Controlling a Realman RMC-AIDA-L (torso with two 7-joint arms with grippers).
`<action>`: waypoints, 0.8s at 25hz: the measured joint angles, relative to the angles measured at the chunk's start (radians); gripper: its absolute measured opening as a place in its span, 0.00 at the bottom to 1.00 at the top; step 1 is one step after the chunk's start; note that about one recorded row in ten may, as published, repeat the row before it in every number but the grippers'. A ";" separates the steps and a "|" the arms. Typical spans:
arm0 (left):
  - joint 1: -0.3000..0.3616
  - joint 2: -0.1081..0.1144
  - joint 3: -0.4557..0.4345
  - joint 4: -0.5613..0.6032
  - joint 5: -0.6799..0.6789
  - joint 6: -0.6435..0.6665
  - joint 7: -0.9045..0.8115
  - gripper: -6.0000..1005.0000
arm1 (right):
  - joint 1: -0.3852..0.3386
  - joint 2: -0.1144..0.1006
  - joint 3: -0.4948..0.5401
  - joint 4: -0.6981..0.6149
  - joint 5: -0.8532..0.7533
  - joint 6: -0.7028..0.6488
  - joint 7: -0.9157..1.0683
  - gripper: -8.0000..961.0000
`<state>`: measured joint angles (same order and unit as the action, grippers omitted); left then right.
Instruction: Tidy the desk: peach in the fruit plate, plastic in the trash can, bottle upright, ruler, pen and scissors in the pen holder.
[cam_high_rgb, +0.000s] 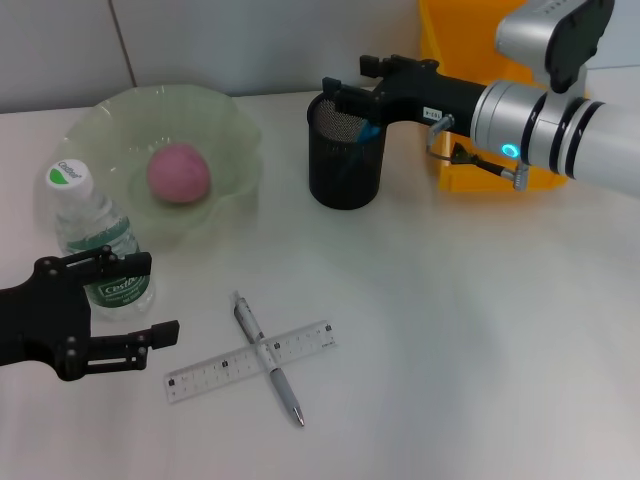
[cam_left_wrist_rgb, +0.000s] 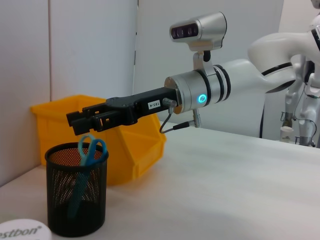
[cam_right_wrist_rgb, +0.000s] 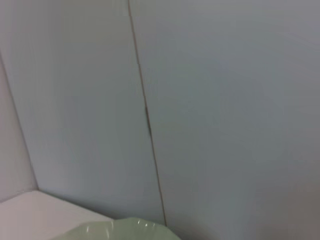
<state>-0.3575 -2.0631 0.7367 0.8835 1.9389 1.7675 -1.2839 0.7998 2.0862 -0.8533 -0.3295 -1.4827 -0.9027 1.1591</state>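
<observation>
Scissors (cam_left_wrist_rgb: 86, 165) stand in the pen holder (cam_left_wrist_rgb: 77, 197); right end effector (cam_left_wrist_rgb: 80, 120) hovers above, parted and empty. Left end effector (cam_high_rgb: 140, 300), open and empty, flanks the bottle (cam_high_rgb: 95, 240). Risk: a careless sweep could topple the bottle.

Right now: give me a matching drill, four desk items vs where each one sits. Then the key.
Items:
1. peach
2. scissors
3. pen
4. bottle

Places:
A. upright beside the left gripper
B. lying across the ruler
C. in the fruit plate
D. in the pen holder, below the right gripper

Pairs: 1-C, 2-D, 3-B, 4-A
</observation>
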 joint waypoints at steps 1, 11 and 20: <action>0.000 0.000 0.000 0.000 0.000 0.001 0.000 0.79 | -0.002 0.000 0.000 -0.001 0.003 -0.002 0.000 0.49; 0.000 -0.002 -0.002 0.000 -0.002 0.001 0.000 0.78 | -0.053 -0.007 0.006 -0.039 0.123 -0.038 0.009 0.75; 0.001 -0.002 -0.002 0.000 -0.009 0.004 0.000 0.78 | -0.158 -0.009 0.006 -0.158 0.168 -0.145 0.167 0.75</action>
<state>-0.3566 -2.0647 0.7347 0.8835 1.9302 1.7717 -1.2836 0.6414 2.0773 -0.8473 -0.4880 -1.3146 -1.0480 1.3265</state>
